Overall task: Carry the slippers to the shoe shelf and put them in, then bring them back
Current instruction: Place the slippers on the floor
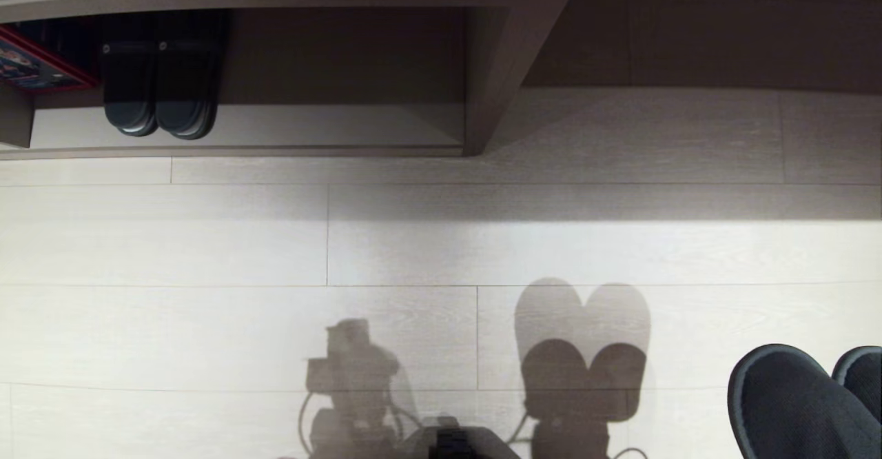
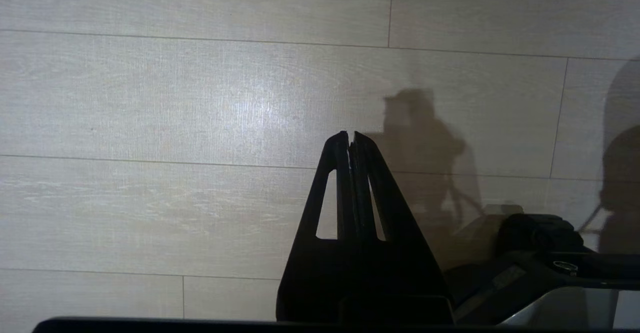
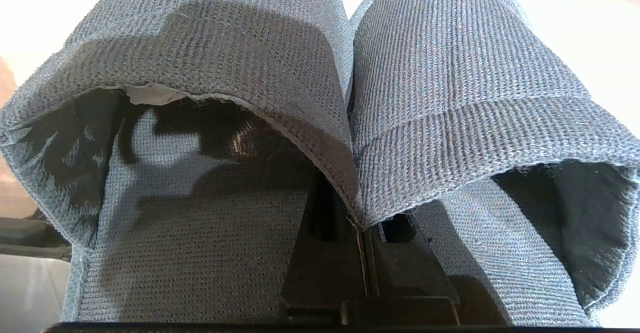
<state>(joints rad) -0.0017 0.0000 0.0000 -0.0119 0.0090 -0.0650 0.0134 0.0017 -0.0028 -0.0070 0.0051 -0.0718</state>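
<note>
The slippers [image 1: 792,404], dark grey-blue ribbed fabric, hang at the lower right of the head view, toes pointing away from me. In the right wrist view the two slippers [image 3: 450,98] lie side by side, and my right gripper [image 3: 357,218] is shut on the inner edges of their bands, pinched together, one finger inside each slipper. The shoe shelf [image 1: 310,125], a low beige cubby with an upright divider [image 1: 493,80], stands at the far left across the floor. My left gripper [image 2: 350,135] is shut and empty above the floor.
A shiny black pair of sandals [image 1: 158,80] stands in the shelf's left part, beside a red box [image 1: 34,63]. Pale plank floor [image 1: 413,252] stretches between me and the shelf. My base [image 1: 455,442] shows at the near edge.
</note>
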